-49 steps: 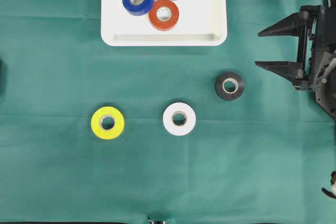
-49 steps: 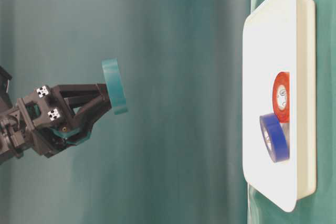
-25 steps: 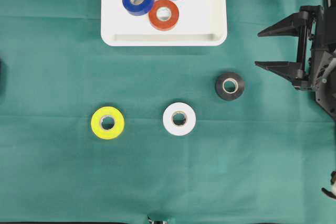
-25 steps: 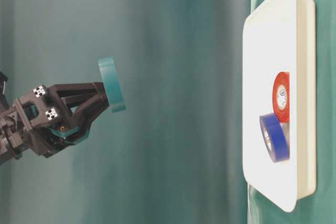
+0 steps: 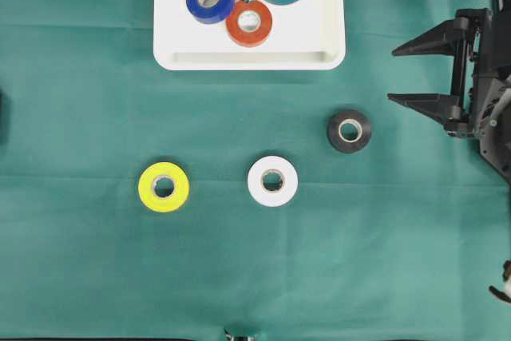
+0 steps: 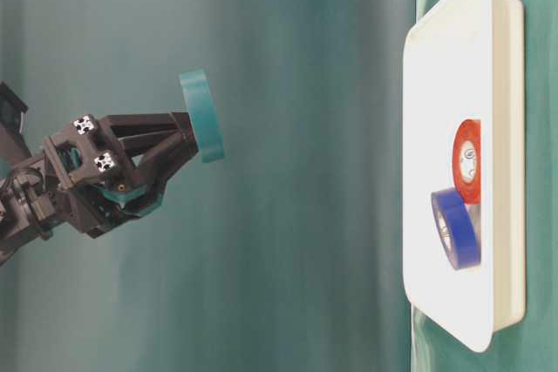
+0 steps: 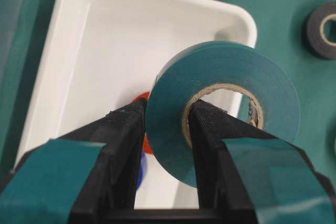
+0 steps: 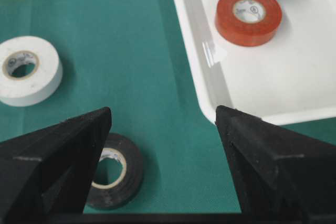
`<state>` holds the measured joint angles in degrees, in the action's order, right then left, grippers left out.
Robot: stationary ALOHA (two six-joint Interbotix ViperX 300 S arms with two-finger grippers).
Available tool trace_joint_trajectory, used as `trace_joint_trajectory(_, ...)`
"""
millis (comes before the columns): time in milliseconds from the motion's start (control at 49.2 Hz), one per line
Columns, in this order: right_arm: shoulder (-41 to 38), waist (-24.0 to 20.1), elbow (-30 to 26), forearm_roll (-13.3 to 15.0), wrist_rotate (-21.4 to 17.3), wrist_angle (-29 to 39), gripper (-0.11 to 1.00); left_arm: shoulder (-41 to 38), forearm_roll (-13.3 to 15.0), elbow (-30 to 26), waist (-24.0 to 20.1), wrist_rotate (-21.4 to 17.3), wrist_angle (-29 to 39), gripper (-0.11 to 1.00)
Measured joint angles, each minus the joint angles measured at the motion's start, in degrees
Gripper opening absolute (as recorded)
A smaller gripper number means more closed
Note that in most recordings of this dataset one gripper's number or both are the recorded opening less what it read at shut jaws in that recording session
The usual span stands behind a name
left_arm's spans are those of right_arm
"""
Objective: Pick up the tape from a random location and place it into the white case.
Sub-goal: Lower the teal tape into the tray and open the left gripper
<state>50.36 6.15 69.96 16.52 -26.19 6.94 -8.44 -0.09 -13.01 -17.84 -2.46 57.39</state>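
Gripping a teal tape roll (image 7: 220, 111), apparently well-used, left hand (image 7: 167, 129) hangs above the white case (image 7: 79, 72).

A green cloth (image 5: 96, 269) covers the whole table, edge to edge of the overhead frame, with faint creases across the middle. Light is even and soft. At table level the backdrop is blurred teal.

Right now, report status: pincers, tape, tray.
Left pincer shut on teal tape, held above the white tray. Right pincer open, idle. Blue tape and red tape in the tray, nothing blocking the drop.
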Motion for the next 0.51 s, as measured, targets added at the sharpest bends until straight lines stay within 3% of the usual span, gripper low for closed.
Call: trace_joint_trajectory(508,-1.2,0.0,0.0,0.0,0.1,-0.1,0.84,-5.4,0.0,1.8,-0.7,0.0,-4.7,0.22)
